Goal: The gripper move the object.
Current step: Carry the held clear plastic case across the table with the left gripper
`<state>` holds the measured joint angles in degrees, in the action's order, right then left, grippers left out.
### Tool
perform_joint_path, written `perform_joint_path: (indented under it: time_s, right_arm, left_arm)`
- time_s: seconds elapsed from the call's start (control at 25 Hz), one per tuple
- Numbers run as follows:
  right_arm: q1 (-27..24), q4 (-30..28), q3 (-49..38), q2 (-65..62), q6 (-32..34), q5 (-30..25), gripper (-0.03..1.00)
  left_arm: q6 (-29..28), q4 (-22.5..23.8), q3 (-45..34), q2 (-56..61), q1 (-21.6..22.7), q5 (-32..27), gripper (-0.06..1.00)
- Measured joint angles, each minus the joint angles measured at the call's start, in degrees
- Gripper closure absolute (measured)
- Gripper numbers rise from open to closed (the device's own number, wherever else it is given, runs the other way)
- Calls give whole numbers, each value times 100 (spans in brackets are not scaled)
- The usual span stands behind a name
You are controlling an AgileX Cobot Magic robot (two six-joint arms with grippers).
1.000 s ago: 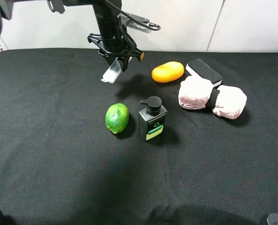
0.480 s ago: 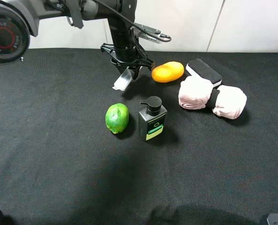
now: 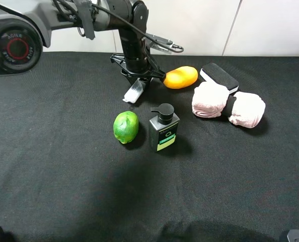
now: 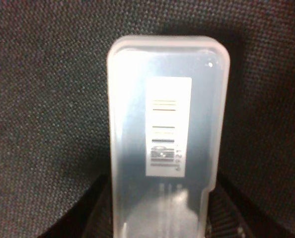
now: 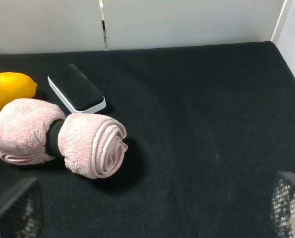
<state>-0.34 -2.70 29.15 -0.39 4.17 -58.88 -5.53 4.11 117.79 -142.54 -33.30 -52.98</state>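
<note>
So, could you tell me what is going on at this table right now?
The left gripper is shut on the object, a slim translucent-white bar. It holds the bar tilted, low over the black cloth, between the yellow fruit and the lime. Whether the bar's lower end touches the cloth is unclear. The right gripper is open and empty, with the pink towel rolls ahead of it.

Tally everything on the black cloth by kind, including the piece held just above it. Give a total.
fruit: 2 (green fruit, orange fruit)
bottle: 1
eraser: 1
towel: 1
bar: 1
Total: 6
</note>
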Motion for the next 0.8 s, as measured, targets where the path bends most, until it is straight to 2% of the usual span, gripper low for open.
perform_joint_path:
  time_s: [0.8]
  right_arm:
    - [0,0,0,0,0,0,27]
  left_arm:
    - [38,-97,40,-109,0,180,50]
